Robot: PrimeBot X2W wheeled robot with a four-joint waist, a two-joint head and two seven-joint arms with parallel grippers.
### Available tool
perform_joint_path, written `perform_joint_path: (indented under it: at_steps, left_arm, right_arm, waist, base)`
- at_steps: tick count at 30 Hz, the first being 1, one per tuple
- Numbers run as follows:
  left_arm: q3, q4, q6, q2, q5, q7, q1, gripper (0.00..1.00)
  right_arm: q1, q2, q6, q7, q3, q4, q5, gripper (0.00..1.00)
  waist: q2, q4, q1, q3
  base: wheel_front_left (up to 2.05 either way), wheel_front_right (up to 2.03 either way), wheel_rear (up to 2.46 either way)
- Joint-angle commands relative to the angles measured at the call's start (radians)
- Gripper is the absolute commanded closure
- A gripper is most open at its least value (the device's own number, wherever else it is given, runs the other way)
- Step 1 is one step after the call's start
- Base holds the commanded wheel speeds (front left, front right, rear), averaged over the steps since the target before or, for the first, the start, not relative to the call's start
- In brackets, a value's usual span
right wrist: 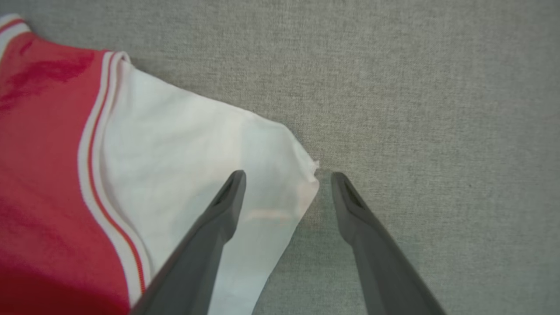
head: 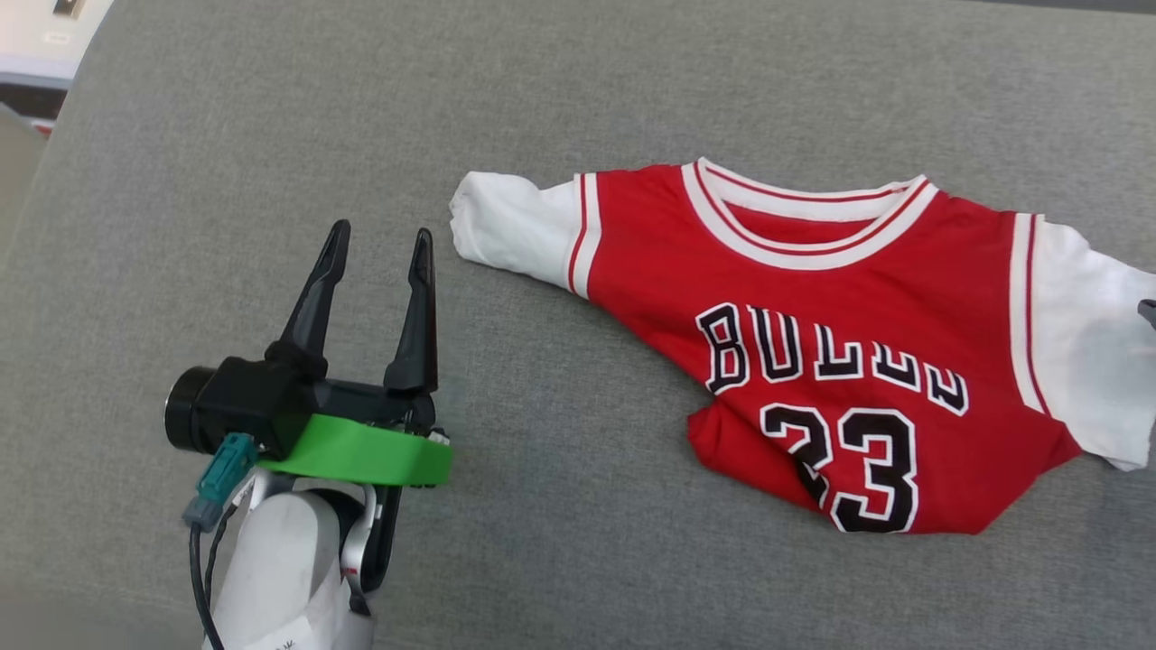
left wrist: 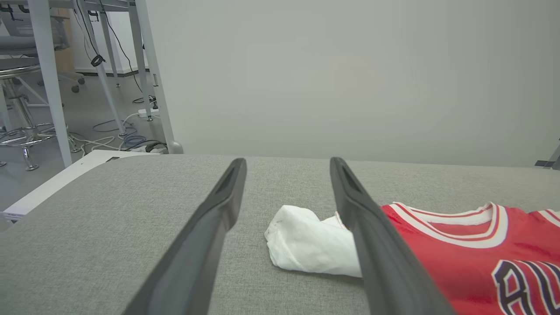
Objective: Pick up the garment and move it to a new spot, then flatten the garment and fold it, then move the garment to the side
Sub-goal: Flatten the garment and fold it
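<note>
Grey woven tabletop bearing the garment face-up to the right, hem bunched, apparently neither lifted, flattened nor folded yet; left gripper, jaws spread, empty, near the nearer white sleeve; right gripper, jaws spread astride the other sleeve at its edge, pinching nothing.

The head camera looks steeply down on the left gripper; the left wrist camera skims low along it (nearly level). Both share a sleeve of the garment, right of that gripper. The right wrist camera faces down, close, past the right gripper.
</note>
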Motion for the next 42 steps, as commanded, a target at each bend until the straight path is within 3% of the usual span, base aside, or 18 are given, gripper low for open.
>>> perform_joint_path:
  at_steps: [1,10,11,12,20,26,32,34,42]
  left_arm:
    - [0.002,-0.006,-0.006,-0.006,0.001,-0.006,-0.018,0.00]
    - [0.012,-0.006,-0.007,-0.010,-0.005,-0.006,-0.025,0.00]
    - [0.015,-0.004,-0.007,-0.010,-0.005,-0.006,-0.024,0.00]
    - [0.018,-0.001,-0.007,-0.010,-0.005,-0.006,-0.023,0.00]
    - [0.034,0.041,-0.007,0.014,-0.020,-0.006,-0.020,0.00]
    - [-0.027,0.156,-0.007,0.110,-0.100,0.016,-0.094,0.00]
    - [-0.159,0.232,-0.007,0.259,-0.246,0.241,-0.314,0.00]
    - [-0.219,0.255,-0.007,0.301,-0.338,0.368,-0.402,0.00]
    - [-0.439,0.352,-0.007,0.413,-0.601,0.805,-0.654,0.00]
  right_arm:
    - [-0.021,-0.010,-0.001,0.003,0.003,0.017,-0.013,0.00]
    - [-0.029,0.012,-0.001,-0.006,0.037,0.121,0.035,0.00]
    - [-0.022,0.014,-0.001,-0.005,0.041,0.126,0.043,0.65]
    - [-0.014,0.013,-0.001,-0.008,0.048,0.128,0.046,1.00]
    - [0.032,-0.017,-0.001,-0.097,0.043,0.132,0.057,1.00]
    - [0.017,-0.032,-0.001,-0.156,0.059,0.130,0.063,1.00]
    - [-0.018,-0.034,-0.001,-0.166,0.083,0.137,0.067,1.00]
    - [-0.032,-0.030,-0.001,-0.169,0.094,0.138,0.067,1.00]
    - [-0.087,-0.017,-0.001,-0.176,0.149,0.139,0.072,1.00]
  waist:
    - [0.0000,0.030,0.0000,0.032]
    - [0.0000,0.045,0.0000,0.045]
    - [0.0000,0.043,0.0000,0.041]
    - [0.0000,0.041,0.0000,0.036]
    - [0.0000,0.000,0.0000,-0.015]
    - [0.0000,-0.036,0.0000,-0.018]
    - [0.0000,-0.062,0.0000,0.010]
    - [0.0000,-0.072,0.0000,0.020]
    - [0.0000,-0.118,0.0000,0.058]
  base:
    - [0.00,0.00,0.00]
    - [0.00,0.00,0.00]
    - [0.00,0.00,0.00]
    - [0.00,0.00,0.00]
    - [0.00,0.00,0.00]
    - [0.00,0.00,0.00]
    - [0.00,0.00,0.00]
    - [0.00,0.00,0.00]
    - [0.00,0.00,0.00]
